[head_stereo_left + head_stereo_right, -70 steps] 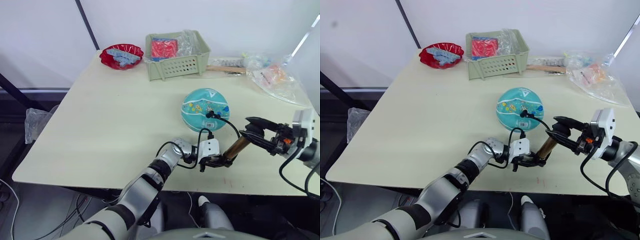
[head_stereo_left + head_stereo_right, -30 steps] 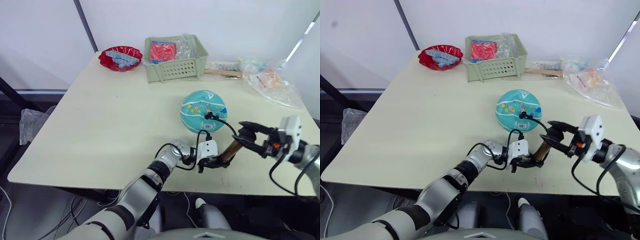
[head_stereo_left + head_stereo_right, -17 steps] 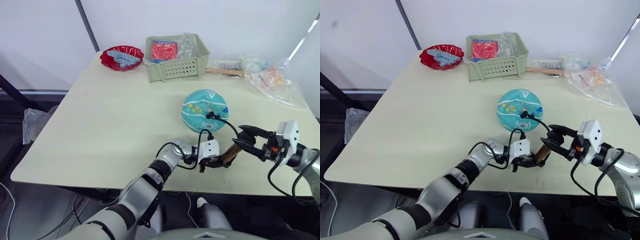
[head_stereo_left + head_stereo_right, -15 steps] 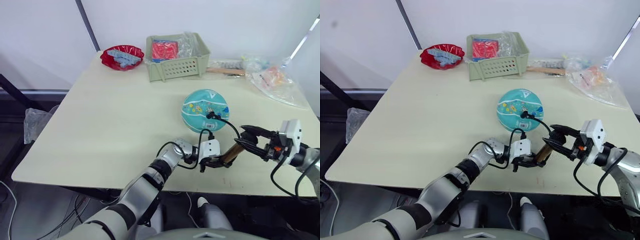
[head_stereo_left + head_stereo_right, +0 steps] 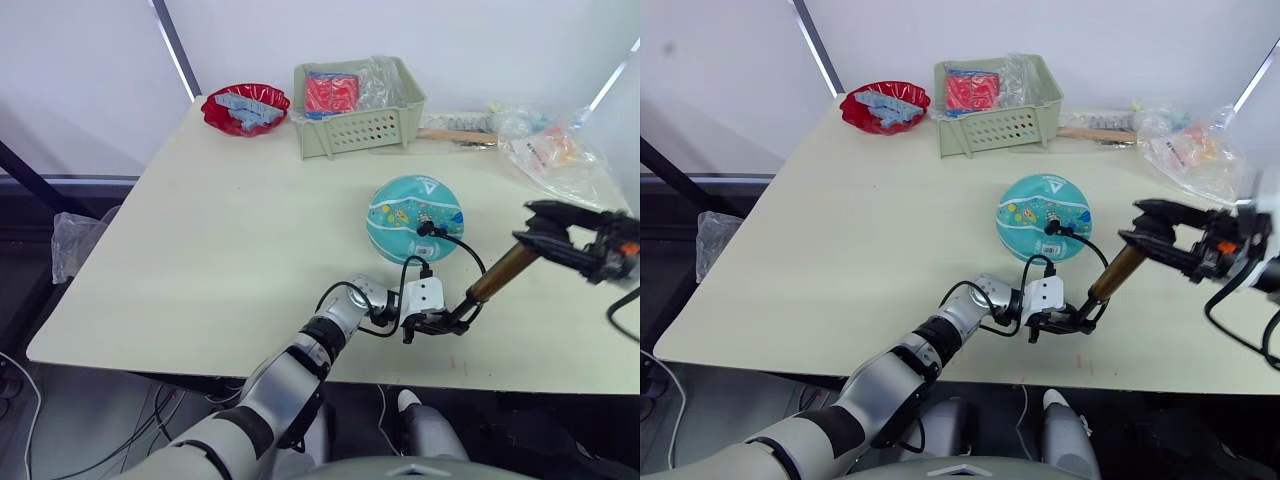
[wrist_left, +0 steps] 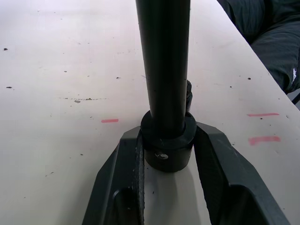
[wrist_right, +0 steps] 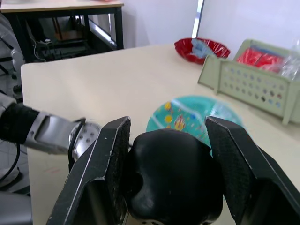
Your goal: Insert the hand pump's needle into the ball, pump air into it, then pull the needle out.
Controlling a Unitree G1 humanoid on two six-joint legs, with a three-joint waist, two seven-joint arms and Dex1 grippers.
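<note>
Left claw [image 5: 437, 325]: low over the table, fingers clamped on the pump's [image 5: 492, 285] base cap. Right claw [image 5: 545, 225]: raised, fingers gripping the pump's black handle.

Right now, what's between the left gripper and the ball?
In the left eye view, the pump's black hose loops across bare table from the left gripper up to the ball.

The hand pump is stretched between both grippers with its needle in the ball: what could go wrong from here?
1. The ball lies free on the table, so a hard stroke may tug the hose and roll it, pulling out the needle.
2. The left gripper clamps only the base cap of the hand pump, which may slip.
3. The right gripper holds the rounded handle, which may slide out.
</note>
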